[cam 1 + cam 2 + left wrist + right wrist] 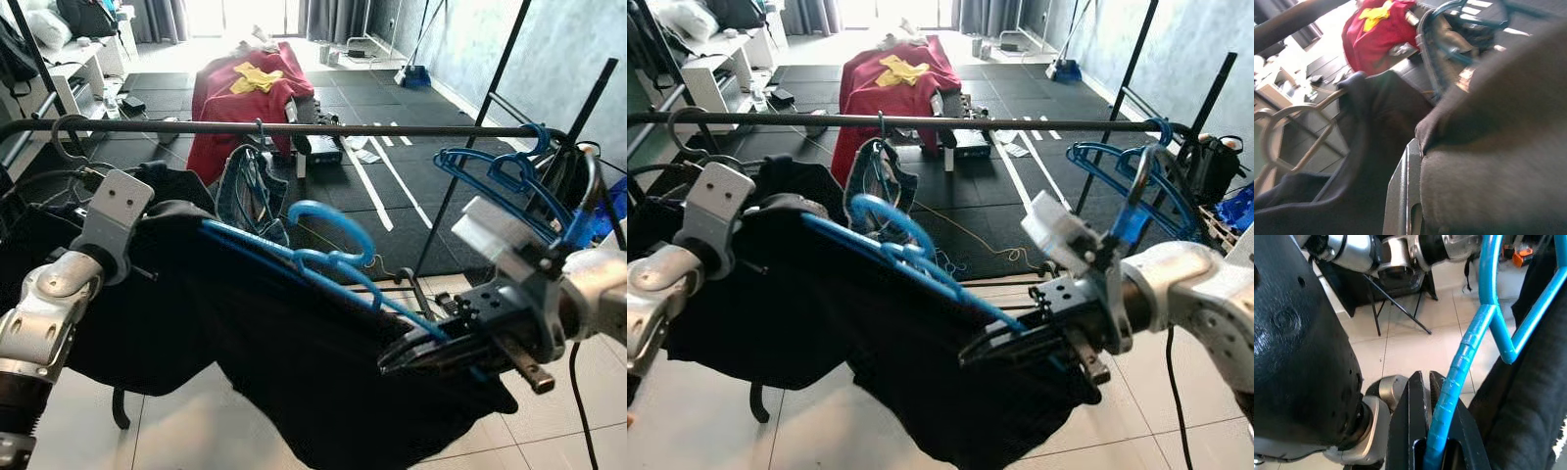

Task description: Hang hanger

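Blue hanger with black garment sits below the rail, open rail above.
Right gripper jaws clamped on hanger arm; left gripper buried in cloth, jaws can't tell.

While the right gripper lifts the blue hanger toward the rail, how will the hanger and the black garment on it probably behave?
The blue hanger looks thin but stiff, so it should keep its shape. The black garment sags in folds, so it is probably floppy and may swing or slide. The right gripper pinches one end, so the load may tilt it.
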`<state>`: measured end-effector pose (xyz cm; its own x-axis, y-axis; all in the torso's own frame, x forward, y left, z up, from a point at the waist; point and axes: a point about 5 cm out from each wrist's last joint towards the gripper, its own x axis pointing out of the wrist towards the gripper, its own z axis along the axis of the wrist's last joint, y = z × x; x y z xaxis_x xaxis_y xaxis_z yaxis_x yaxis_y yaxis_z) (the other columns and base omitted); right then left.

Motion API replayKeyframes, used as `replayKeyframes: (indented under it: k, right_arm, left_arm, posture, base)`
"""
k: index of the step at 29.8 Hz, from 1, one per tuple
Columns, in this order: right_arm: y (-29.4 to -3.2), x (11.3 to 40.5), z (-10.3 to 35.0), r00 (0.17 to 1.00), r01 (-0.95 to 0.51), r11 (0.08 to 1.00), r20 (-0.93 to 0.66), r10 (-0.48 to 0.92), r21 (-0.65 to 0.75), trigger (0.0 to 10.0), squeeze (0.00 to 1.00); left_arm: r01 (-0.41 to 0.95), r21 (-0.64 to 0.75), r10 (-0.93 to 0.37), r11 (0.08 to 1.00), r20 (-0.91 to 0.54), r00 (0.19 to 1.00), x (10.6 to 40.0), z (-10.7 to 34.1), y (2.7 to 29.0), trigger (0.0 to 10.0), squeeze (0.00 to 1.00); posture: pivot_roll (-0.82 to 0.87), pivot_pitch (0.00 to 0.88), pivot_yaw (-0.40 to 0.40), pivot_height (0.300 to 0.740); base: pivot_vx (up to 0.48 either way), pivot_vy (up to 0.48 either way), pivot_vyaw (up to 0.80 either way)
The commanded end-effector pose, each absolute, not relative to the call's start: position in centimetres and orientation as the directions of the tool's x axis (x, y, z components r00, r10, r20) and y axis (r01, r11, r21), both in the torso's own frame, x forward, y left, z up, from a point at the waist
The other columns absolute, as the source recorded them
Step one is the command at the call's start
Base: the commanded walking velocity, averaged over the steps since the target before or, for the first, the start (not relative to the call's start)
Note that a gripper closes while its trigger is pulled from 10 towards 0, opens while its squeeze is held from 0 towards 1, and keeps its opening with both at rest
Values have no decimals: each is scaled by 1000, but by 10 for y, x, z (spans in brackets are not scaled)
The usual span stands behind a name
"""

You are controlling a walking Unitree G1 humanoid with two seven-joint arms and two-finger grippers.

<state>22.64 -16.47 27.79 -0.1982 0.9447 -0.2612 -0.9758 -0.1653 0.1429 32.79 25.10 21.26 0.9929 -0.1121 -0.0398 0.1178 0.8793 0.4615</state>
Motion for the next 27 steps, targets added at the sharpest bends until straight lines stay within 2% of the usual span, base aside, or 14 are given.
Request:
replayKeyframes:
  k: [1,2,4,6,7,10,11,12,19,20,27]
  right_arm:
    - [-165,217,303,-269,-963,-270,-188,945,21,0,0]
    - [-166,220,302,-244,-969,-245,-194,950,19,0,0]
    - [-166,220,302,-244,-969,-245,-194,950,19,0,0]
    - [-170,227,286,-157,-987,-158,-291,944,20,0,0]
    - [-172,231,278,-115,-993,-115,-339,934,21,0,0]
    - [-172,231,278,-115,-993,-115,-339,934,21,0,0]
    - [-173,234,272,-88,-996,-86,-371,924,22,0,0]
    - [-174,236,268,-73,-997,-68,-373,925,26,0,0]
    - [-174,238,269,-74,-997,-62,-334,940,45,0,0]
    - [-176,238,266,-82,-996,-64,-348,934,62,0,0]
    - [-178,237,263,-96,-994,-71,-364,927,80,0,0]
  left_arm:
    - [138,461,-59,877,-180,982,323,181,258,0,0]
    - [172,459,-94,872,-188,978,322,178,250,0,0]
    - [172,459,-94,872,-188,978,322,178,250,0,0]
    - [170,458,-102,872,-169,980,323,184,250,0,0]
    - [159,454,-104,877,-144,984,325,190,252,2627,0]
    - [159,454,-104,877,-144,984,325,190,252,2627,0]
    - [154,448,-112,881,-118,987,326,195,253,2627,0]
    - [177,423,-153,888,-91,984,325,203,248,10000,1000]
    - [269,411,-273,871,-48,961,315,216,237,10000,1000]
    - [310,405,-322,860,-41,946,309,223,236,10000,1000]
    - [304,429,-330,851,-15,944,304,233,240,10000,1000]
  posture:
    - [-106,37,-18,736]
    - [-111,40,-16,736]
    - [-111,40,-16,736]
    - [-114,43,-14,736]
    - [-113,44,-14,736]
    - [-113,44,-14,736]
    - [-112,43,-14,736]
    - [-102,45,-12,736]
    - [-103,46,-15,736]
    - [-103,47,-15,736]
    - [-99,47,-17,736]
  base:
    - [0,0,0]
    - [0,0,0]
    - [0,0,0]
    - [0,0,0]
    - [0,0,0]
    - [0,0,0]
    - [0,0,0]
    - [0,0,0]
    - [0,0,0]
    - [0,0,0]
    - [0,0,0]
